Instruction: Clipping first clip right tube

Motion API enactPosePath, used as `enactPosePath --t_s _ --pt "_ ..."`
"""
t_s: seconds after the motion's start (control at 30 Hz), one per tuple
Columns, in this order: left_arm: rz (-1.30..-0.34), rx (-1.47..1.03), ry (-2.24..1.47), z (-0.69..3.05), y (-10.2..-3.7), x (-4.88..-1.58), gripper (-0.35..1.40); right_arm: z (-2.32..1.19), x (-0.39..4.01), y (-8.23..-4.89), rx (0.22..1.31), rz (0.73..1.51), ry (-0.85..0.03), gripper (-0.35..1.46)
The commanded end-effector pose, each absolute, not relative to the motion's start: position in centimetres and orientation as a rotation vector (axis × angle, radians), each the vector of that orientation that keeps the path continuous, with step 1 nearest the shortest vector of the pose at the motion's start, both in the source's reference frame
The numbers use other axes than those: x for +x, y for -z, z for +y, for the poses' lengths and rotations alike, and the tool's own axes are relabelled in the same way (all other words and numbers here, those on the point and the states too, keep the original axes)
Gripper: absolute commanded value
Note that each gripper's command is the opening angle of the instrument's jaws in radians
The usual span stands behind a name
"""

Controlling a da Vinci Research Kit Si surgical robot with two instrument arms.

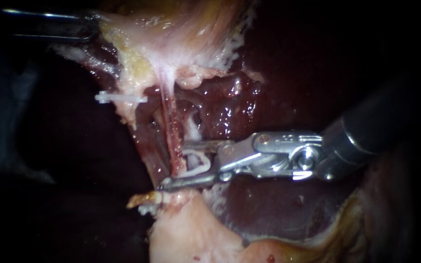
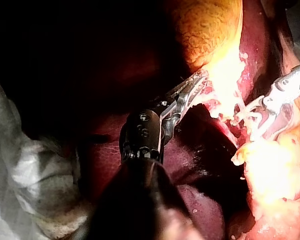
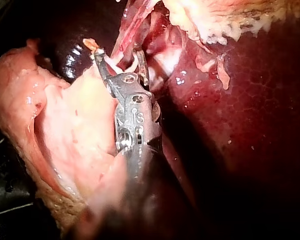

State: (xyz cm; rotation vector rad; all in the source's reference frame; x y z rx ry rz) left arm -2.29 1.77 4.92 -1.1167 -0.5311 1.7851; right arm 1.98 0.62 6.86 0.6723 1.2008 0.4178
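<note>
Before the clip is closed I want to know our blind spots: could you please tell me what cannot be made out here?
1. Left wrist view: glare on the pale tissue swallows the tip of the left instrument.
2. Endoscope view: that tip lies in shadow against the tissue.
3. Endoscope view: the right tube covers the ends of the clip between the open jaws of the right instrument.

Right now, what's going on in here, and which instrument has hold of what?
The left instrument is shut on the pale tissue at the top of the endoscope view, with the tubes stretched below it. The right instrument has its jaws open around the reddish right tube, carrying a loaded white clip that is not yet closed. Another white clip already sits further left. The dark liver lies behind.
</note>
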Motion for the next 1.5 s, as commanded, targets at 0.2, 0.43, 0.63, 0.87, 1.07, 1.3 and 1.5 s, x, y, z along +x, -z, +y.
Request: enactPosePath --t_s 0.2,0.43,0.63,0.87,1.07,1.3,1.5 --pt "-0.531 -1.117 -1.785 1.77 -4.91 -2.29 -0.35 0.53 2.06 -6.89 0.730 1.241 -0.412 0.49" --pt "-0.531 -1.117 -1.785 1.77 -4.91 -2.29 -0.35 0.46 2.15 -6.81 0.766 1.281 -0.404 0.49" --pt "-0.531 -1.117 -1.785 1.77 -4.92 -2.29 -0.35 0.42 2.19 -6.75 0.779 1.306 -0.397 0.49" --pt "-0.531 -1.117 -1.785 1.77 -4.92 -2.29 -0.35 0.32 2.19 -6.63 0.840 1.323 -0.356 0.48" --pt "-0.531 -1.117 -1.785 1.78 -4.92 -2.29 -0.35 0.18 2.22 -6.44 0.903 1.348 -0.308 0.46" --pt "-0.531 -1.117 -1.785 1.77 -4.92 -2.29 -0.35 0.10 2.24 -6.34 0.963 1.354 -0.257 0.44" --pt "-0.531 -1.117 -1.786 1.77 -4.92 -2.29 -0.35 0.11 2.22 -6.35 0.961 1.353 -0.261 0.42"
